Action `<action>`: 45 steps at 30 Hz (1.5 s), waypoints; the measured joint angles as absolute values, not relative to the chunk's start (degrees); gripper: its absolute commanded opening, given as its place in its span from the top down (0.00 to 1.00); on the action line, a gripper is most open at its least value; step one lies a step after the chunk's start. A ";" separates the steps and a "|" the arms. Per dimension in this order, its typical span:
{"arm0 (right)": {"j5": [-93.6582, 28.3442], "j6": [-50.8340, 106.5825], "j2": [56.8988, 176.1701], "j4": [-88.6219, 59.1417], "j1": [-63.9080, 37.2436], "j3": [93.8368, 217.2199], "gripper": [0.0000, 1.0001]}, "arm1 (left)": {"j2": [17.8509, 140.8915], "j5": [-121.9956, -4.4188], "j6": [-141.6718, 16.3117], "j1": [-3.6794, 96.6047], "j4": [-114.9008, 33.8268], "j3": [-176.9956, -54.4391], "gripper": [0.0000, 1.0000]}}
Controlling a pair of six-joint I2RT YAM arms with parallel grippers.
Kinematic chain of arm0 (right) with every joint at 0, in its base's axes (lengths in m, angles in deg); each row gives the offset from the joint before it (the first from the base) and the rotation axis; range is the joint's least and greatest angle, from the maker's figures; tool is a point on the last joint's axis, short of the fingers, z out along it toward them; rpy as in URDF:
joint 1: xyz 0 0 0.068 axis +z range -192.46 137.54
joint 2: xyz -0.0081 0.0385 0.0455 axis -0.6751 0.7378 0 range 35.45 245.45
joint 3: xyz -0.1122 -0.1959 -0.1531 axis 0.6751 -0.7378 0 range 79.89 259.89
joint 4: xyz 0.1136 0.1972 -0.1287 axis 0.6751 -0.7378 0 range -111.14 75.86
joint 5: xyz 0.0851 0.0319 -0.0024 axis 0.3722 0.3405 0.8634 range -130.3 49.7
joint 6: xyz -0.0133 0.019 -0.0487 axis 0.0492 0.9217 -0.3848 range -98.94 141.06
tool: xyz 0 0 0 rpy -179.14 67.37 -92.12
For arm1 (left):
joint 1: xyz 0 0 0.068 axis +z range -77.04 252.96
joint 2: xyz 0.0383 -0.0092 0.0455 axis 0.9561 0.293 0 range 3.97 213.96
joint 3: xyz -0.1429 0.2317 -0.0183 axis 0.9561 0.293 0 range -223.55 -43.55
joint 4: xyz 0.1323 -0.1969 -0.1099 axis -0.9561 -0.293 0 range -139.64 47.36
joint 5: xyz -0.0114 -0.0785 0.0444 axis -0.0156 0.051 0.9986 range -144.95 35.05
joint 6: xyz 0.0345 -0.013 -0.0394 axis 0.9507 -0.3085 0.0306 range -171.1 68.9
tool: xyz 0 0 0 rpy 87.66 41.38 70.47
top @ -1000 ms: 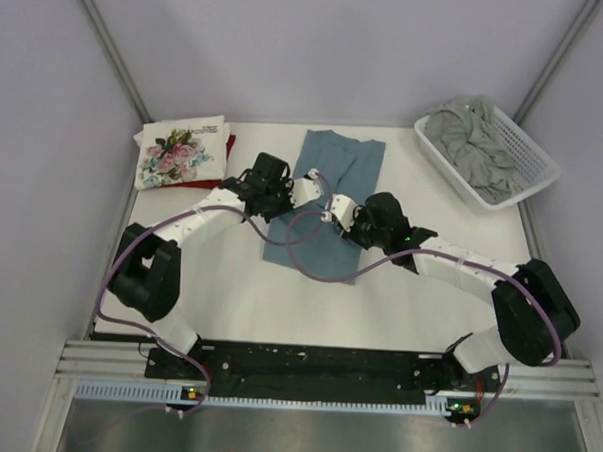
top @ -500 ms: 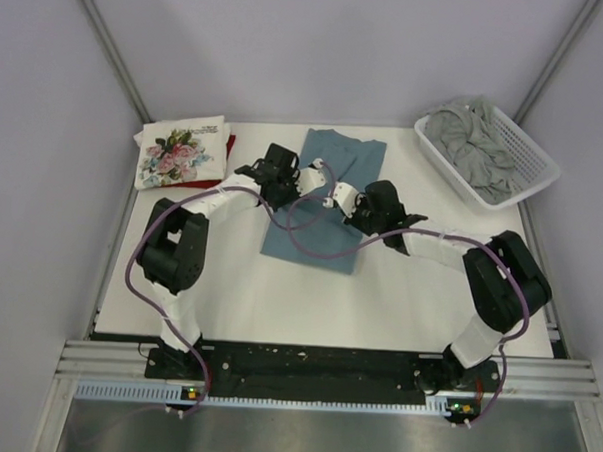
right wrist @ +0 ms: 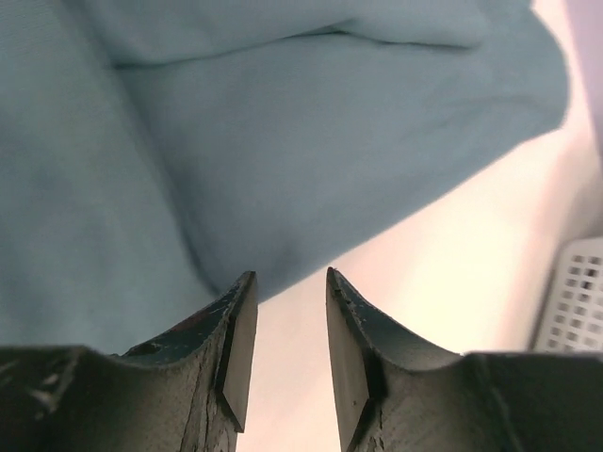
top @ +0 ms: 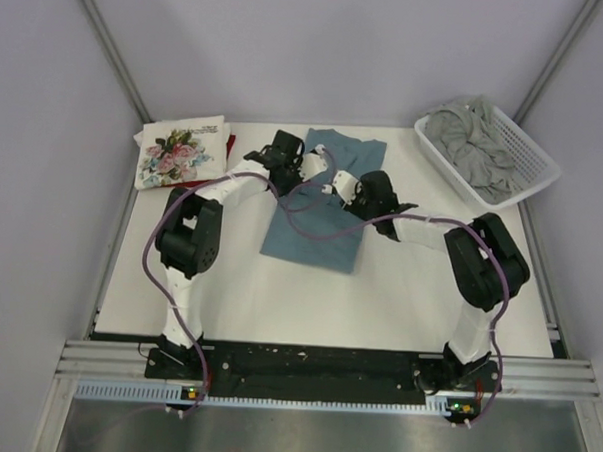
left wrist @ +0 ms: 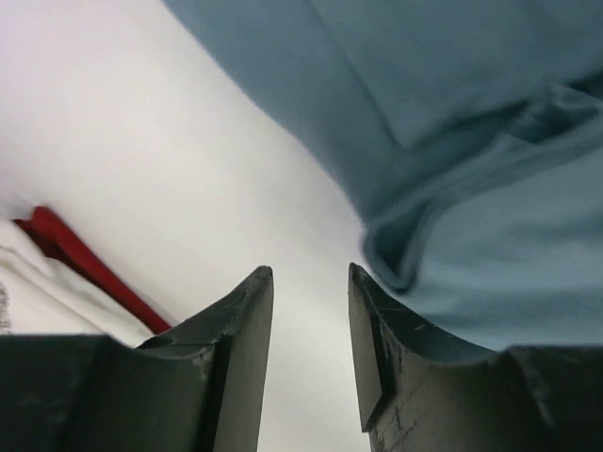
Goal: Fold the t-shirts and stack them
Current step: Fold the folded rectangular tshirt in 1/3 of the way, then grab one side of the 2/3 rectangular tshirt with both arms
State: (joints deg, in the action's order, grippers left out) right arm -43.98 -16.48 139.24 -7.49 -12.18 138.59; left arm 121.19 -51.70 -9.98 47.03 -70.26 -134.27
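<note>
While both arms reached over the far half of the counter [top: 239, 283], the teal-blue t-shirt [top: 316, 227] lay flat at its middle, its long axis running about 12 to 6 o'clock in the top view, leaning slightly toward 1 and 7. The left hand [left wrist: 308, 275] sat at the shirt's left edge, fingers parted and empty; in its own view a folded edge of the cloth lay from 1 to 3 o'clock, just beside one finger. The right hand [right wrist: 290, 278], likewise released and empty, hung over the far-right edge, cloth filling 9 to 1 o'clock. Each hand seemed about equally near its edge. The arms hid the collar and sleeves from above, and contact with the cloth could not be told. The floral t-shirt [top: 180, 153] rested at 10 o'clock, the dark red one [left wrist: 80, 259] a sliver beneath it.
</note>
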 measured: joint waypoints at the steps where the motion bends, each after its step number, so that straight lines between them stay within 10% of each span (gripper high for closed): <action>1: -45.01 -16.41 139.88 -7.29 -12.61 139.73 0.65 | 122.09 -50.76 -10.06 47.42 -70.37 -136.19 0.56; 8: -45.23 -14.47 135.72 -9.13 -14.19 142.66 0.51 | 122.31 -51.42 -12.01 51.14 -72.55 -144.58 0.57; 16: -31.92 -20.55 111.11 -15.95 -3.54 129.76 0.47 | 96.15 -74.76 1.35 52.36 -76.79 -115.93 0.44; 24: -31.54 -23.82 112.60 -22.77 5.11 122.99 0.46 | 93.63 -81.01 13.61 51.49 -78.74 -101.87 0.40; 35: -34.95 -24.44 121.36 -25.17 7.28 122.64 0.69 | 97.81 -77.75 15.46 50.50 -74.21 -98.33 0.43; 42: -36.83 -23.91 123.29 -24.95 7.32 122.64 1.00 | 98.97 -75.98 14.53 48.95 -72.42 -98.14 1.00; 45: -37.47 -23.19 123.22 -24.78 7.32 122.64 1.00 | 99.03 -74.89 13.98 48.19 -71.61 -98.14 1.00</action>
State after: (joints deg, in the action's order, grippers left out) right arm -37.47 -23.19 123.22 -24.78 7.32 122.64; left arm 99.03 -74.89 13.98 48.19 -71.61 -98.14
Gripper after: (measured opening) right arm 0.013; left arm 0.026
